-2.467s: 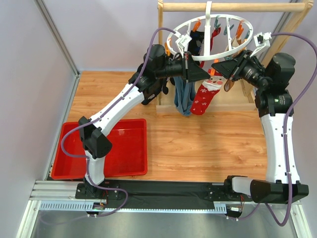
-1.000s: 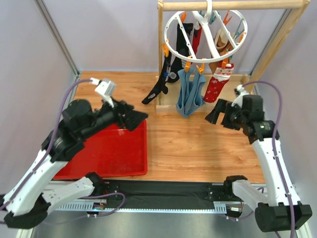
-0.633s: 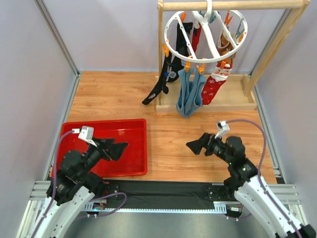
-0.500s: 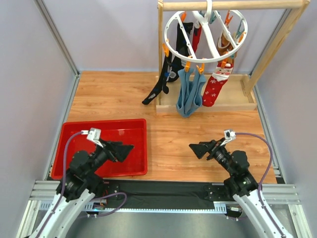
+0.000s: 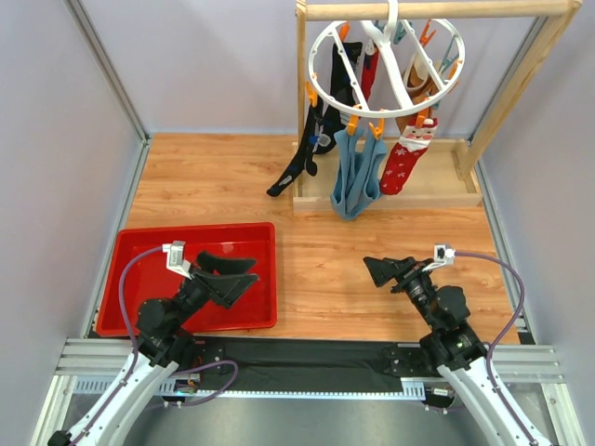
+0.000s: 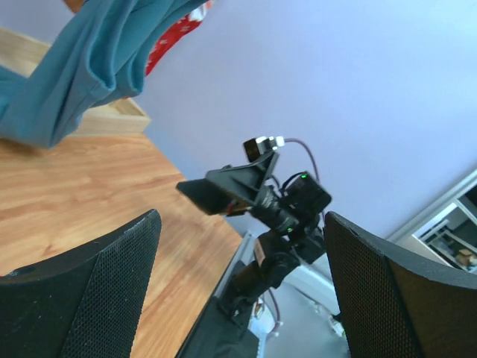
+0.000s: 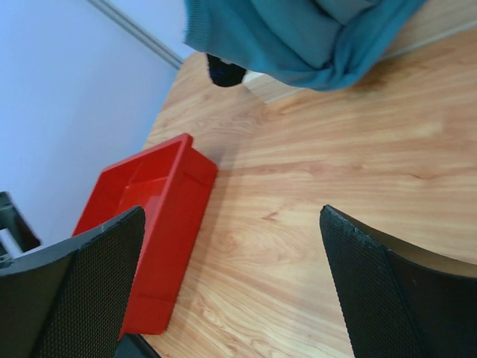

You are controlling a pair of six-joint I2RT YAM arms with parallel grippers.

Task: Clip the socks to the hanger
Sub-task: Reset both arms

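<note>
- Change vs 2.5 s earlier: both arms are off the hanger and now sit folded low at the near counter edge.
- Location: hanger hangs by its hook from the top bar of the wooden rack, far right of counter, ring tilted.
- Load: socks held by rim clips. Red Christmas sock, blue sock and black sock hang below the ring. More dark fabric inside ring, count unclear.
- L side: left end effector has fingers apart, nothing betw. them, over right part of red tray.
- R side: right end effector has fingers apart, empty, above bare counter, well apart from hanger.
</note>
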